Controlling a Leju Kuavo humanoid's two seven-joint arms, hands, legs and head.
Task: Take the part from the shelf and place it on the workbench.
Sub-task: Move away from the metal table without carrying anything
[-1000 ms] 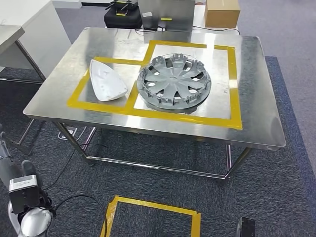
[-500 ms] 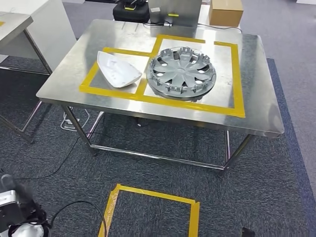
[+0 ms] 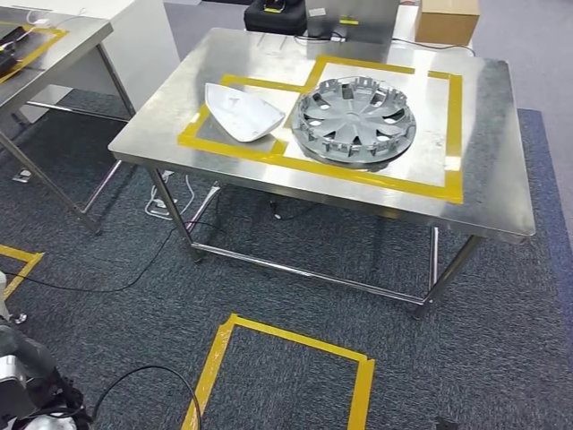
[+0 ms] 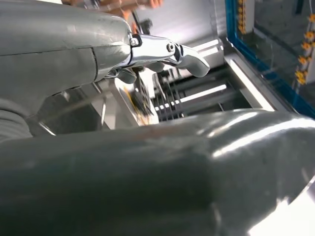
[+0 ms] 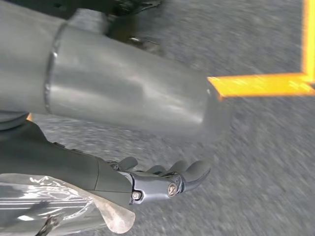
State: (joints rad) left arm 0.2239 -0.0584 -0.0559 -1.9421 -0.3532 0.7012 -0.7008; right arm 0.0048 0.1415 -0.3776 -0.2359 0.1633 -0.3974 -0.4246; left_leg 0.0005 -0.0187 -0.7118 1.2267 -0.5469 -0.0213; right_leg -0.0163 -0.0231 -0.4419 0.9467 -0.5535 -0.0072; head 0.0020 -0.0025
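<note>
On the steel workbench [image 3: 500, 170], a white curved cover [image 3: 242, 112] lies in the left yellow-taped field. A grey wheel cover [image 3: 353, 120] sits in the right field beside it. My left hand [image 4: 163, 51] hangs low with its fingers stretched out and nothing in them, in front of a blurred metal rack [image 4: 193, 93]. In the right wrist view, my right hand [image 5: 163, 179] hangs over the grey carpet with its fingers loosely spread and holds nothing. Part of my left arm [image 3: 27, 394] shows at the lower left of the head view.
A second steel table [image 3: 54, 45] with yellow tape stands at the far left. A yellow taped square [image 3: 290, 372] marks the carpet before the workbench. A black cable [image 3: 149, 376] loops on the floor. A cardboard box [image 3: 446, 20] and black cases [image 3: 274, 16] sit behind the workbench.
The whole picture has slid to the right, so the camera has turned left; the second table has come into view. The parts on the workbench have not moved.
</note>
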